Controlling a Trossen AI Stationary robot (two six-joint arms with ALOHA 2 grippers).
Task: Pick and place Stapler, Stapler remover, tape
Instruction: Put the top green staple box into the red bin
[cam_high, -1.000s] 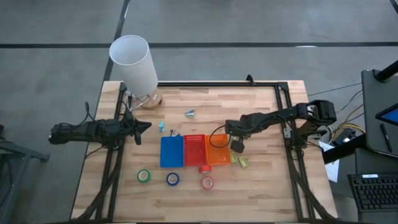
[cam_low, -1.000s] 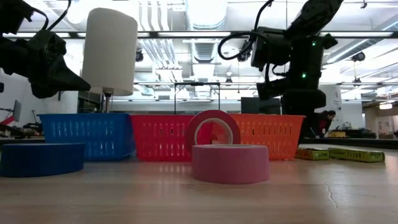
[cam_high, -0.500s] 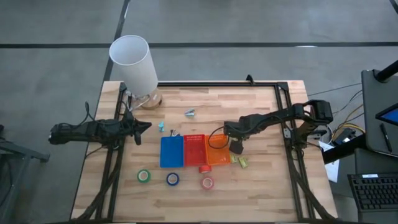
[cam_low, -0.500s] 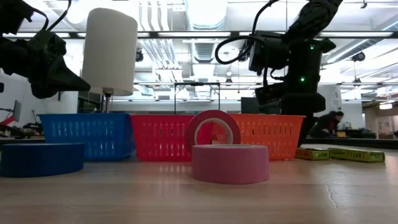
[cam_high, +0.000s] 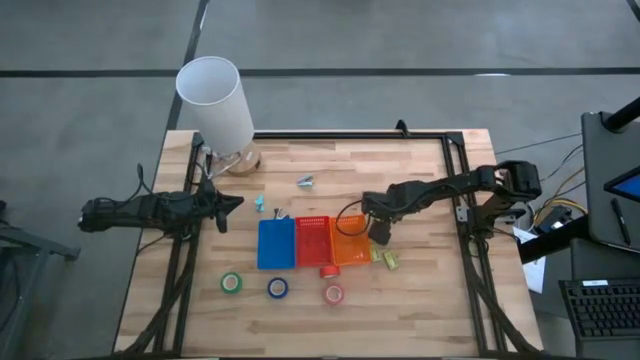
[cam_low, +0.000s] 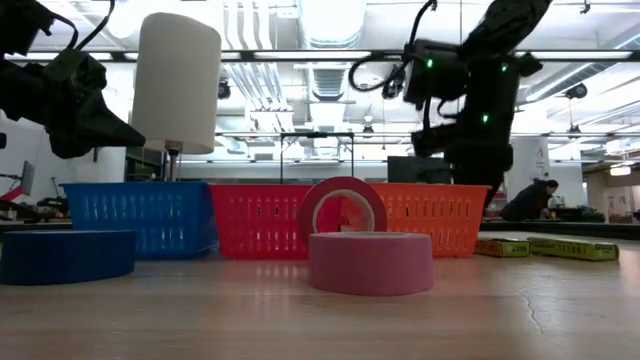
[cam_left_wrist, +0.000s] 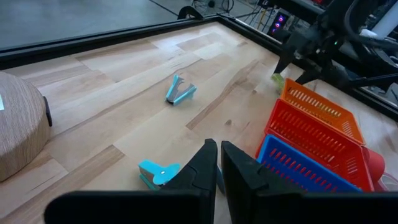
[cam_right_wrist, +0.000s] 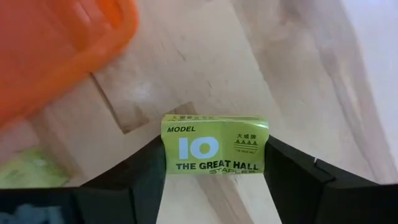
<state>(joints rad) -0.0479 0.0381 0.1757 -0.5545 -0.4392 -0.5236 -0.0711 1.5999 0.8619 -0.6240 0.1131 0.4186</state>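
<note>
The right claw (cam_right_wrist: 214, 180) grips a yellow-green staple box (cam_right_wrist: 214, 144) just beside the orange basket (cam_high: 350, 243), above the surface (cam_high: 400, 180). The left claw (cam_left_wrist: 217, 163), fingers nearly closed and empty, waits well away. Tape rolls (cam_high: 278, 288) lie near the basket. A loose grip could drop the box.

A grey concrete floor (cam_high: 400, 35) surrounds the pale wooden counter (cam_high: 400, 290), crossed by dark seam lines. At three o'clock stands a dark desk (cam_high: 610, 130) with a keyboard (cam_high: 605, 310) near four o'clock. In the low view, white ceiling pipes (cam_low: 290, 25) and strip lights (cam_low: 300, 54) run overhead, and a seated person (cam_low: 530, 200) shows far back at three o'clock.
</note>
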